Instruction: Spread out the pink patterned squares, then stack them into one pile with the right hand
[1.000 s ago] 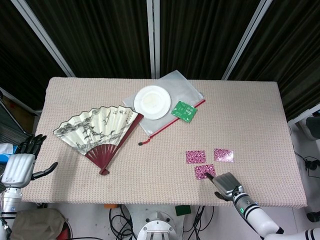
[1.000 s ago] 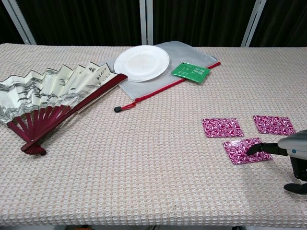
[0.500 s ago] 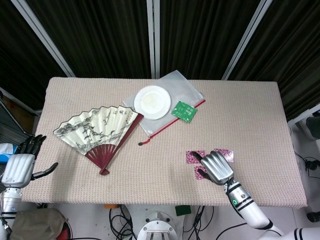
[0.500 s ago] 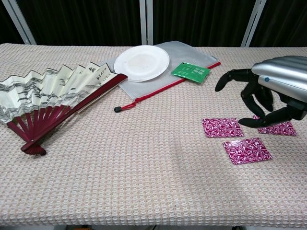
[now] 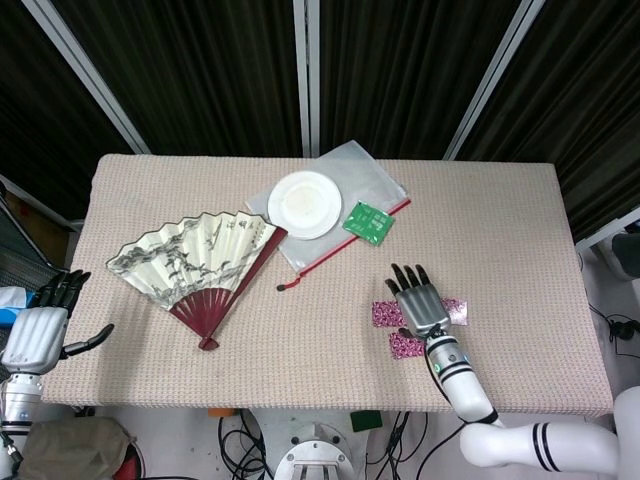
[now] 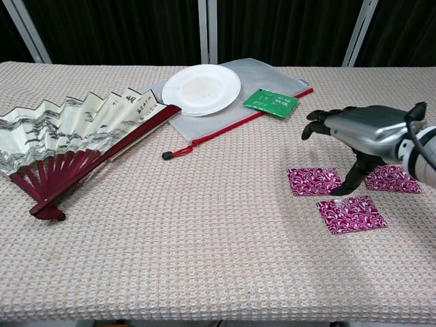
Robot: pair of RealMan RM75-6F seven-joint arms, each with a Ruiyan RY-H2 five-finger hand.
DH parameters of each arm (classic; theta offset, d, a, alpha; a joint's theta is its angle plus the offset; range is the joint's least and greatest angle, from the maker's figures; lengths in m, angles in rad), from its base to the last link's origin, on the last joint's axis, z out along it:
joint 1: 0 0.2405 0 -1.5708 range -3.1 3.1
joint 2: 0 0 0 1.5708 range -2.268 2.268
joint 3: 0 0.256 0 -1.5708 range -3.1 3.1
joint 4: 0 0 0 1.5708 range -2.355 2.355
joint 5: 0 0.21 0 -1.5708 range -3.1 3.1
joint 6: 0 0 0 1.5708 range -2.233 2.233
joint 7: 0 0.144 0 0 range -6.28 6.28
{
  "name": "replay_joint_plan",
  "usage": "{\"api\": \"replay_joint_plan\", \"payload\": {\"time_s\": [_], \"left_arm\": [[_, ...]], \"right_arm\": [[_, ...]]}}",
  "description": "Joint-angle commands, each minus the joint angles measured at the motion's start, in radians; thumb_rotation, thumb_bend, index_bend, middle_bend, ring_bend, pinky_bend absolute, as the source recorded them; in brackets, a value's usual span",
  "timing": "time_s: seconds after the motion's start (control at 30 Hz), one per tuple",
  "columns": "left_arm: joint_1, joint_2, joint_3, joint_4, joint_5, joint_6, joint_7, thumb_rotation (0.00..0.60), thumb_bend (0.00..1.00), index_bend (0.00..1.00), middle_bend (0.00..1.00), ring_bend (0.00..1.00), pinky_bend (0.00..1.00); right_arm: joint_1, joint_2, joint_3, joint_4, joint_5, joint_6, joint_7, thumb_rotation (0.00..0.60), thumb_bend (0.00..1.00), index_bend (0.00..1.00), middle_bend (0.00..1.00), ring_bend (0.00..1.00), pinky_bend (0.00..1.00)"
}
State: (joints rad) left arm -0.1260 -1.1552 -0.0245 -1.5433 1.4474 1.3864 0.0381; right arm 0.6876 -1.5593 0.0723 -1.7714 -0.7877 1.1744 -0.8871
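Note:
Three pink patterned squares lie apart on the table's near right: a left square [image 6: 315, 180] [image 5: 384, 314], a near square [image 6: 351, 213] [image 5: 404, 347] and a right square [image 6: 392, 178] [image 5: 457, 310]. My right hand [image 6: 361, 131] [image 5: 418, 302] hovers over them with its fingers spread and pointing away, holding nothing. One digit reaches down toward the cloth between the left and right squares, just behind the near one. In the head view the hand hides parts of the left and right squares. My left hand [image 5: 36, 334] hangs open off the table's left edge.
An unfolded paper fan [image 6: 75, 136] lies at the left. Behind the squares sit a white plate [image 6: 201, 88] on a mesh zip pouch [image 6: 272, 73] and a green packet [image 6: 271, 102]. The table's front edge [image 5: 330, 405] runs close to the near square.
My right hand left the near square by the front edge and moved forward over the squares. The squares and my left hand stayed put.

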Motion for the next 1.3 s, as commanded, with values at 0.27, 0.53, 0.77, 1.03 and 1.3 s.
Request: {"api": "replay_joint_plan", "payload": {"time_s": [0.27, 0.53, 0.77, 1.03, 1.3], "left_arm": [[0.003, 0.001, 0.002, 0.011, 0.001, 0.002, -0.016, 0.050, 0.09, 0.06, 0.06, 0.04, 0.16], [0.006, 0.000, 0.004, 0.015, 0.003, 0.004, -0.021, 0.050, 0.09, 0.06, 0.06, 0.04, 0.16], [0.002, -0.003, 0.004, 0.015, 0.003, -0.004, -0.019, 0.049, 0.09, 0.06, 0.06, 0.04, 0.16], [0.002, -0.002, 0.004, 0.012, -0.001, -0.005, -0.014, 0.049, 0.09, 0.06, 0.06, 0.04, 0.16], [0.001, -0.002, 0.004, 0.009, 0.000, -0.006, -0.012, 0.050, 0.09, 0.06, 0.06, 0.04, 0.16]], "right_arm": [[0.023, -0.065, 0.015, 0.063, 0.047, -0.006, -0.002, 0.600, 0.30, 0.30, 0.00, 0.00, 0.00], [0.021, -0.060, 0.004, 0.050, 0.046, 0.004, 0.003, 0.600, 0.31, 0.32, 0.00, 0.00, 0.00], [0.024, -0.059, 0.001, 0.054, 0.063, 0.008, -0.004, 0.600, 0.32, 0.34, 0.00, 0.00, 0.00], [0.027, -0.064, 0.004, 0.064, 0.078, 0.010, -0.004, 0.600, 0.34, 0.41, 0.00, 0.00, 0.00], [0.023, -0.051, 0.007, 0.054, 0.067, 0.016, 0.018, 0.600, 0.46, 0.45, 0.00, 0.00, 0.00]]}}
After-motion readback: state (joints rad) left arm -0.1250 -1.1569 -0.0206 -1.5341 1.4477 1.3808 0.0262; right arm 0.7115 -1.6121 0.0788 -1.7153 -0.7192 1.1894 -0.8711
